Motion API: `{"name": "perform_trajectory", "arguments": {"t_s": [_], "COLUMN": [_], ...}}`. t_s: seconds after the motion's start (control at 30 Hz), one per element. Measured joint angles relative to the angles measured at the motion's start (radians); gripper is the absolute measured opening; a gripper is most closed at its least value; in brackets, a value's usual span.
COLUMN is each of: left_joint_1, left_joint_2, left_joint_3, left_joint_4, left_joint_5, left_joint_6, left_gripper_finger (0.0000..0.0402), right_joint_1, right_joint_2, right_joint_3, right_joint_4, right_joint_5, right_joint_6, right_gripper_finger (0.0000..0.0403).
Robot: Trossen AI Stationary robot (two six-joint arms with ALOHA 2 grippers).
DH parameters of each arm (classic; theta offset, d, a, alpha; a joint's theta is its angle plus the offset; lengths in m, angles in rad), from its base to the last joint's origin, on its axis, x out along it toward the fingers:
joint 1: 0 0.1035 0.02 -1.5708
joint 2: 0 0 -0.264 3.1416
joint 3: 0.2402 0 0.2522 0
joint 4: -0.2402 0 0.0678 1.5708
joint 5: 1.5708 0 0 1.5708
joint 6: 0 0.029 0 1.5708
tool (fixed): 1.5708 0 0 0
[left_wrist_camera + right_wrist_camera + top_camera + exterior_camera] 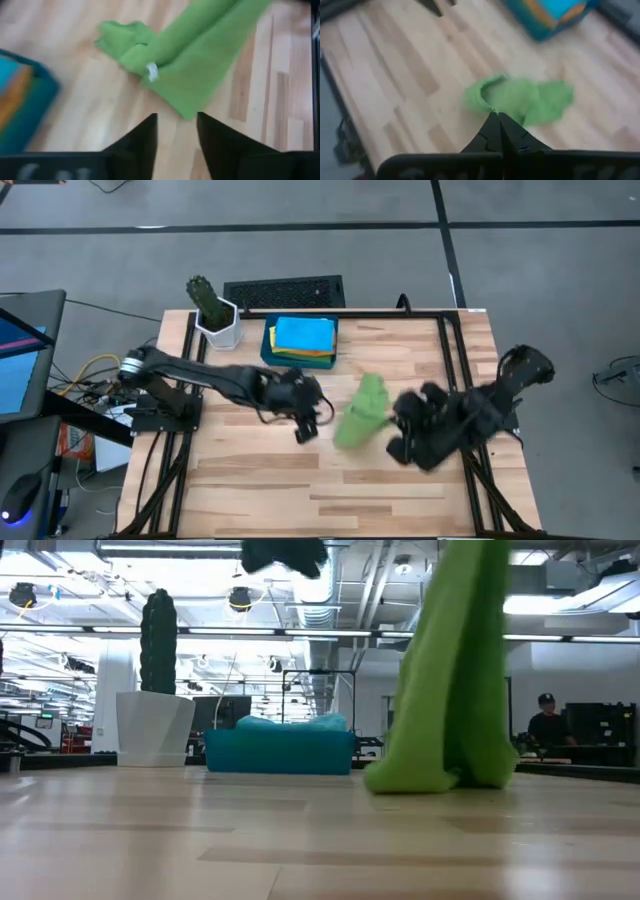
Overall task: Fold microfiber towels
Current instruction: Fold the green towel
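Cactus pot (217, 323), teal tray (270, 352), green towel (362, 412)

In the low view the green towel (450, 690) ran off the top edge, so my right pincer gripping it stayed out of sight there. The tray (22, 110) was cut off in my left wrist view, and its stacked cloths were only a blur.
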Motion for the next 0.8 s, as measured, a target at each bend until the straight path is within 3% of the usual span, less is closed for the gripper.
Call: {"name": "perform_trajectory", "arguments": {"t_s": [0.13,0.27,0.4,0.5,0.63,0.8], "left_joint_1": [-0.039,-0.063,-0.07,-0.071,-0.063,-0.053], "left_joint_2": [0.119,0.237,0.341,0.397,0.429,0.424], "left_joint_3": [-0.03,-0.046,-0.048,-0.047,-0.048,-0.047], "left_joint_4": [0.129,0.292,0.416,0.465,0.453,0.461], "left_joint_5": [0.03,0.061,0.106,0.079,0.031,-0.109], "left_joint_6": [0.003,0.011,0.045,0.032,0.045,0.139], "left_gripper_finger": [0.0183,0.0216,0.0217,0.0208,0.0202,0.0204], "right_joint_1": [0.098,0.132,0.137,0.136,0.144,0.146], "right_joint_2": [0.058,0.096,0.107,0.107,0.108,0.108], "right_joint_3": [0.0,0.0,0.0,0.0,0.0,0.0], "right_joint_4": [-0.021,-0.02,0.0,0.018,0.027,0.036], "right_joint_5": [-0.012,-0.012,-0.014,-0.014,-0.02,-0.024], "right_joint_6": [0.145,0.225,0.237,0.237,0.238,0.238], "right_gripper_finger": [0.0004,0.0006,0.0006,0.0007,0.0007,0.0007]}}
